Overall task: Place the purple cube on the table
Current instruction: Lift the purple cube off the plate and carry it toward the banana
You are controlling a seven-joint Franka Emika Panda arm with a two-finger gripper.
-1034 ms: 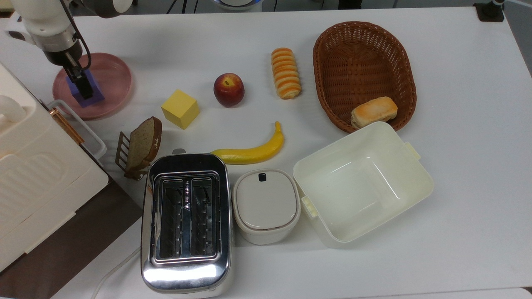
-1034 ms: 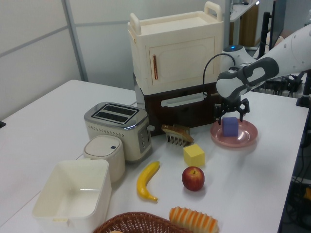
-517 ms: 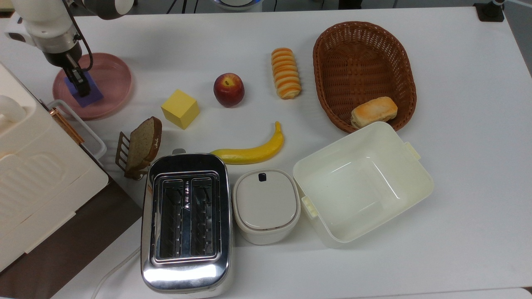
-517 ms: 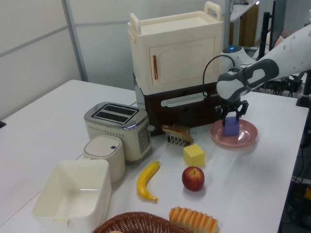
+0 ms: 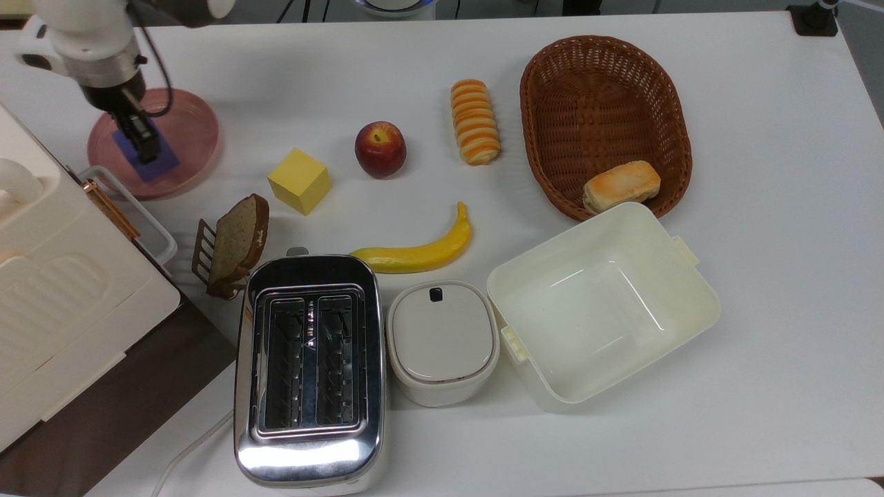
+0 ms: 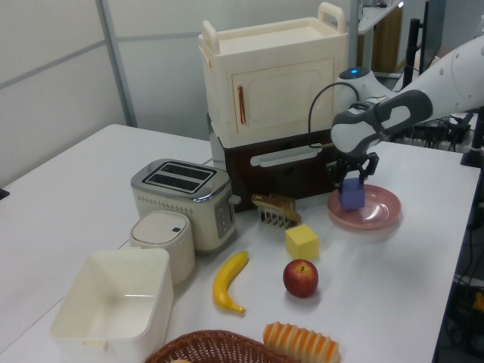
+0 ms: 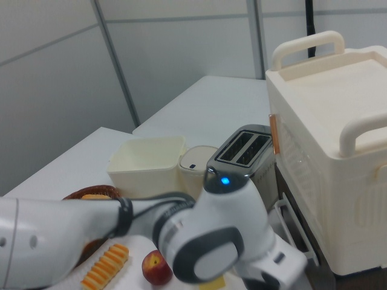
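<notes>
One gripper (image 6: 353, 179) clamps one purple cube (image 6: 352, 196) above one pink plate (image 6: 378, 215).

Purple cube (image 5: 157, 160) (blue-violet), pink plate (image 5: 193, 131), yellow cube (image 5: 299, 181).

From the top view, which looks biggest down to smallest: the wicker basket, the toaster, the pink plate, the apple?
1. Wicker basket and toaster look similar; the taller toaster sits nearer the camera, so unranked.
2. Pink plate.
3. Apple.
</notes>
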